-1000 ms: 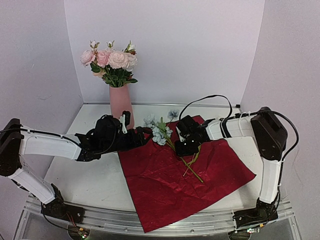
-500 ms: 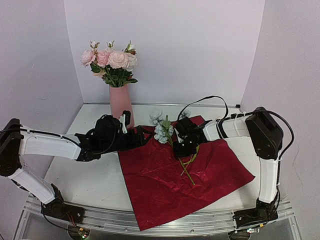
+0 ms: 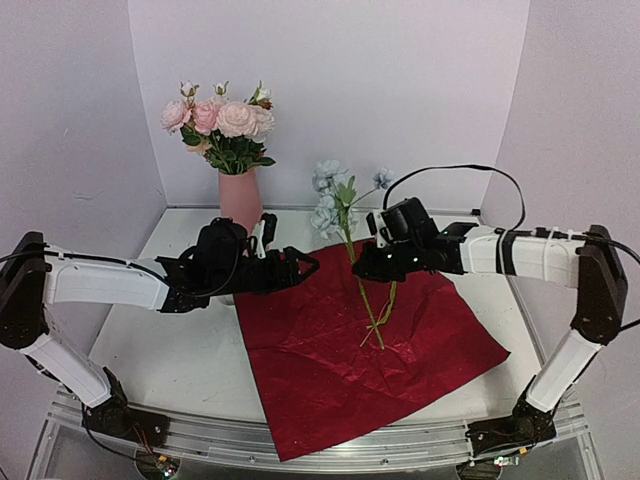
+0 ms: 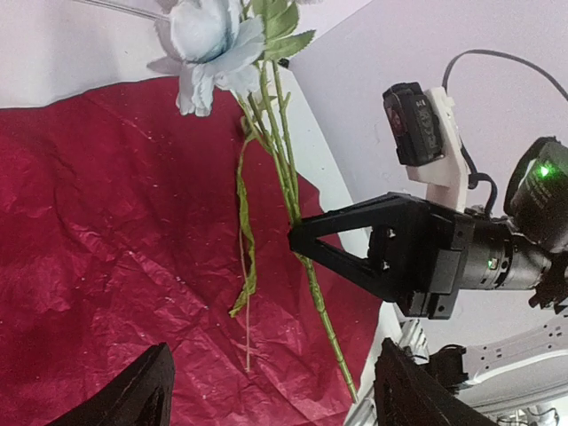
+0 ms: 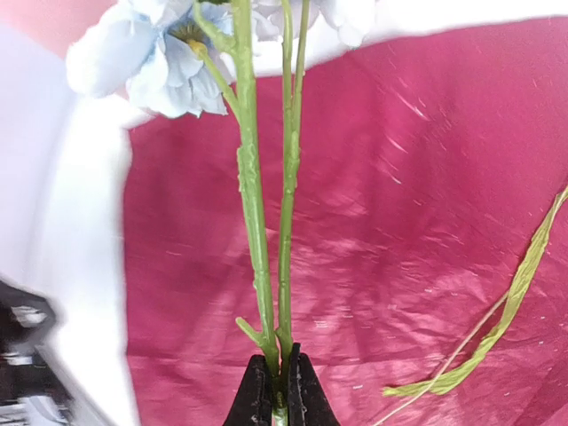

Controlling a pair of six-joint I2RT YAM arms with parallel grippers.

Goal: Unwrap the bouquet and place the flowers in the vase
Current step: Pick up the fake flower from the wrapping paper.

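The dark red wrapping paper (image 3: 400, 350) lies spread flat; the right arm stretches low across it; the vase (image 3: 240, 203) stands behind the left arm, pink roses (image 3: 222, 118) in it; the right gripper (image 3: 362, 268) pinches the pale blue flowers (image 3: 330, 195) upright by their stems; the left gripper (image 3: 303, 265) gapes wide beside them, empty; only the right wrist view shows two stems (image 5: 266, 266) pinched.

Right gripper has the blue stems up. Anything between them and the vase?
Nothing blocks the way at flower height in the top view. The pale blue flowers, clamped in the right gripper, stand right of the vase. The open left gripper lies low between them. Pink roses already crowd the vase mouth.
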